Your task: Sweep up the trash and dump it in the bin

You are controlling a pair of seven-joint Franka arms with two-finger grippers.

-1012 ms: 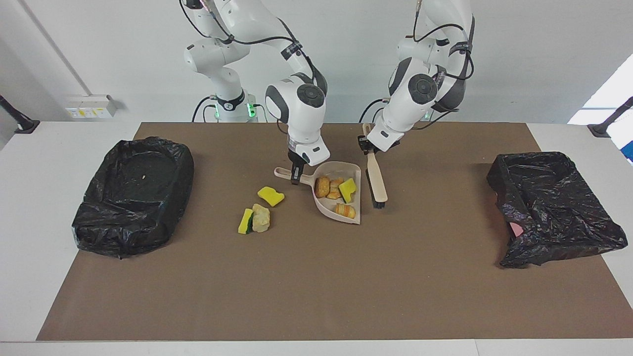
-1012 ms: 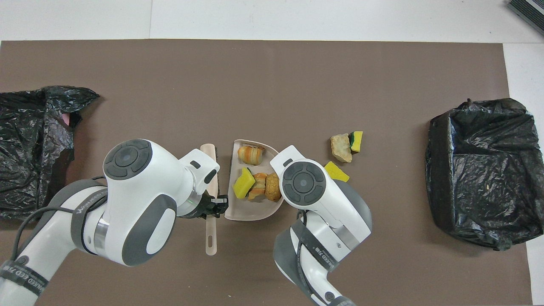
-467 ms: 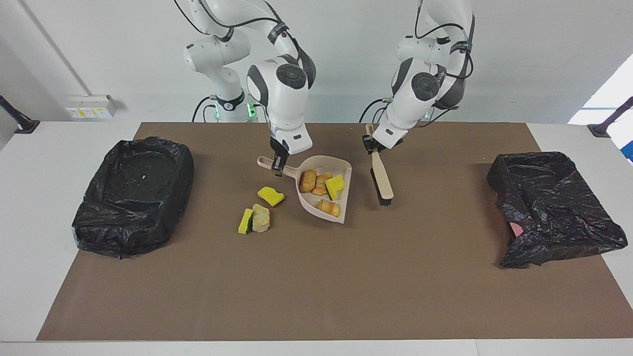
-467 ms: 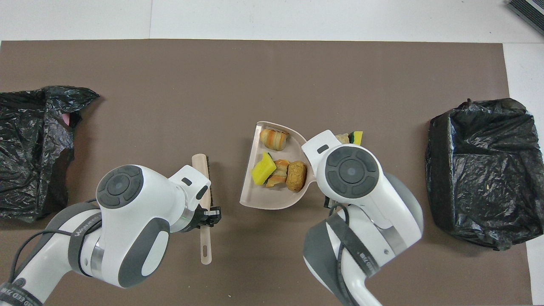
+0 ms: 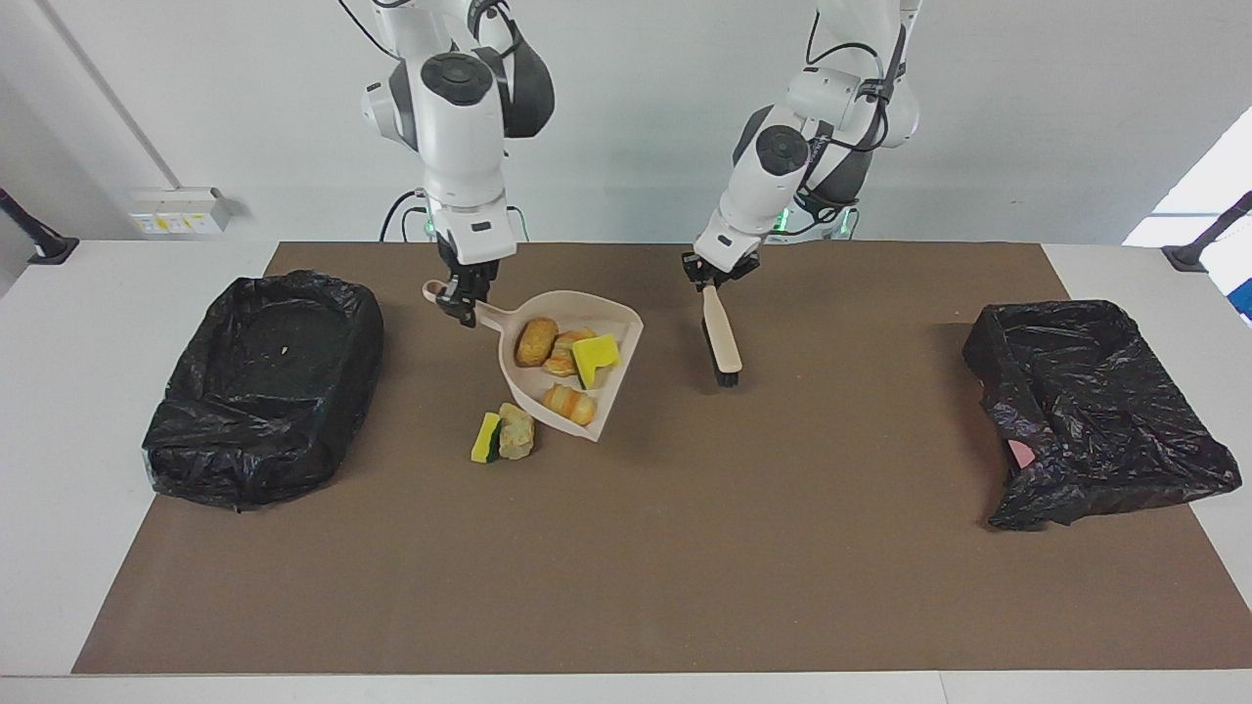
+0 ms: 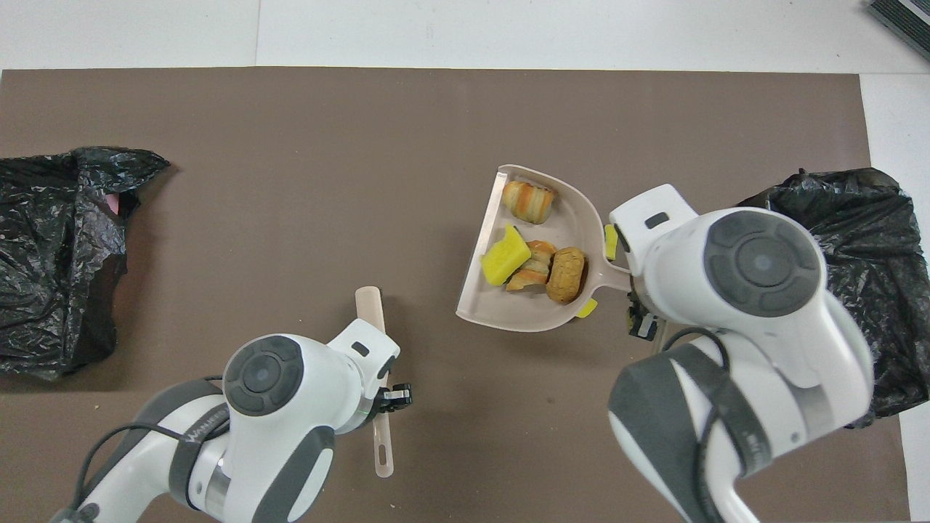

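Above the mat, right gripper (image 5: pixel 464 298) holds dustpan (image 5: pixel 572 376), mouth angled away from robots.

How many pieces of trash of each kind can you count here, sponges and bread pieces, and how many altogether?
Yellow sponges: 3
Bread pieces: 4
Total: 7

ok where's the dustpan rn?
In the facing view the dustpan is held up by its handle in the right gripper, over the mat beside the two loose trash pieces.
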